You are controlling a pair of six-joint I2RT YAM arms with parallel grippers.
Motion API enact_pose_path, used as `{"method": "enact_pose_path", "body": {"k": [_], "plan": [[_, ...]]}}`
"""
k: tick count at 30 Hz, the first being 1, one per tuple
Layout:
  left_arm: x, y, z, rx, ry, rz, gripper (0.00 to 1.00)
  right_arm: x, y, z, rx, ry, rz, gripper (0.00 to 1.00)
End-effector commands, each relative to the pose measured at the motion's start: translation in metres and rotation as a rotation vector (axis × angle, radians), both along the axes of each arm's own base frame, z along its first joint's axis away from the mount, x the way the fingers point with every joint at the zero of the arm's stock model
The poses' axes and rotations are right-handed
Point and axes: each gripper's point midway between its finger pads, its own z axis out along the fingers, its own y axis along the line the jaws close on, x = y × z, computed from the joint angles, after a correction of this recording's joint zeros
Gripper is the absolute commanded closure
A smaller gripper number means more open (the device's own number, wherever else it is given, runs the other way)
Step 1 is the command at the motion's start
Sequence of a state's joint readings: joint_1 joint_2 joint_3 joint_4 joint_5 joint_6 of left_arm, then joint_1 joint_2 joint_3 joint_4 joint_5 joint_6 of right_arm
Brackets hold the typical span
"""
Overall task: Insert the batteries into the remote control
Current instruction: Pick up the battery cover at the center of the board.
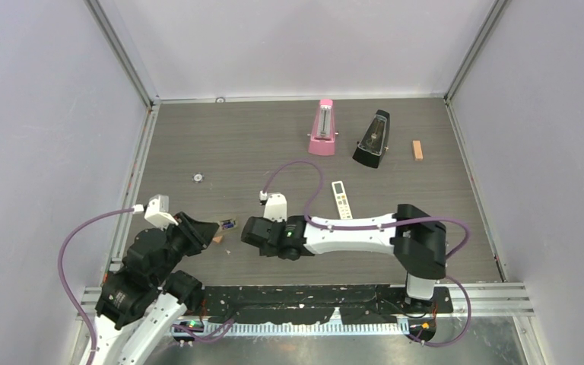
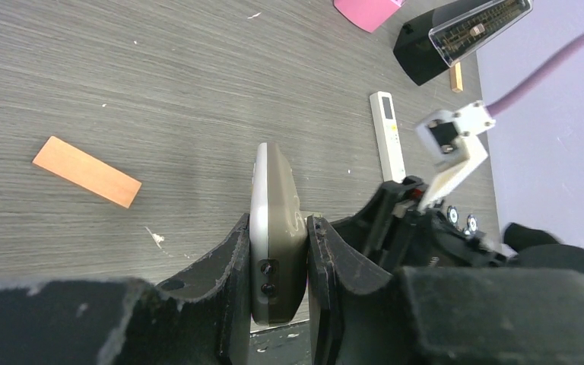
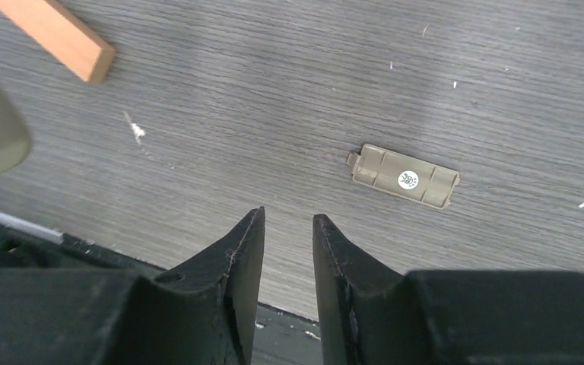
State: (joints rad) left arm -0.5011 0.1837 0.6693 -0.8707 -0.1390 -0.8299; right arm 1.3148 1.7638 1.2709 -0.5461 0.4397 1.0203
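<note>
Left pincer [image 2: 277, 228] clamped on remote control [image 2: 274, 190], held on edge; button face hidden. Small purplish battery [image 1: 229, 223] inside it, hard to make out. Right pincer [image 3: 287, 222] narrowly parted, empty, near loose beige cover [image 3: 404, 176] on worktop [image 3: 502, 91].

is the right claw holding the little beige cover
No, the beige cover lies flat on the table ahead of the right claw, whose fingers have nothing between them.
</note>
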Motion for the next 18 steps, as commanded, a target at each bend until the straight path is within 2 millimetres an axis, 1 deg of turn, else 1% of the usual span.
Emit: {"method": "enact_pose_path", "body": {"k": [1,2,5,6,8,16,18], "plan": [[0.001,0.004,0.015,-0.020,-0.054,0.021,1.00,0.008,-0.004,-0.004,-0.063,-0.022,-0.104,0.65],[0.001,0.004,0.014,-0.021,-0.054,0.020,1.00,0.009,-0.004,-0.005,-0.066,-0.025,-0.111,0.65],[0.001,0.002,0.012,-0.024,-0.053,0.011,1.00,0.011,-0.006,-0.017,-0.100,-0.024,-0.128,0.64],[0.000,0.001,0.012,-0.026,-0.053,0.008,1.00,0.012,-0.004,-0.017,-0.101,-0.026,-0.129,0.64],[0.000,0.000,0.010,-0.027,-0.048,0.002,1.00,0.013,-0.005,-0.025,-0.129,-0.025,-0.132,0.64],[0.000,-0.003,0.006,-0.037,-0.041,-0.010,1.00,0.023,-0.010,-0.044,-0.177,-0.011,-0.160,0.64],[0.000,-0.004,0.006,-0.040,-0.042,-0.011,1.00,0.026,-0.010,-0.046,-0.179,-0.011,-0.162,0.66]]}}
